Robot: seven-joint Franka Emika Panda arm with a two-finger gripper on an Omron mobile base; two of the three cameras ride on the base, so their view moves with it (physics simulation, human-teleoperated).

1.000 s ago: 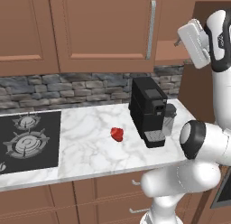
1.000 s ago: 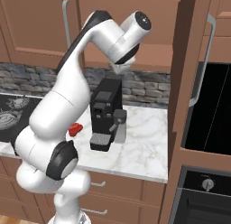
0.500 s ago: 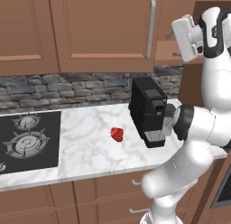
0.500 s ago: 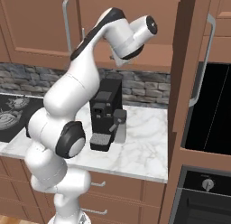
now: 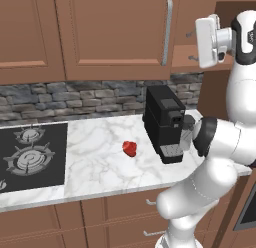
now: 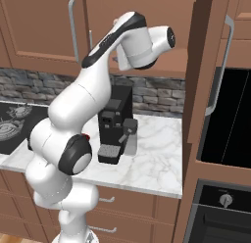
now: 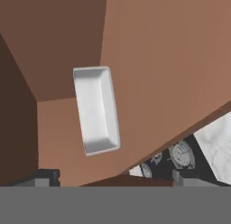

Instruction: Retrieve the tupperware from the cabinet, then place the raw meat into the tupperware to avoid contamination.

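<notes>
fingers (image 7: 45,175) stand spread apart, holding nothing. the gripper (image 7: 115,178) faces into the cabinet (image 7: 158,60), where the tupperware (image 7: 96,109) lies on the shelf, apart from the tips. recommended: centre over the tub's narrow width, then advance. the raw meat (image 5: 130,148) sits on the counter (image 5: 100,162) beside the coffee machine (image 5: 165,122).

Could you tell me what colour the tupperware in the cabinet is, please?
White; the tupperware shows best in the hand view, on the brown cabinet shelf.
</notes>
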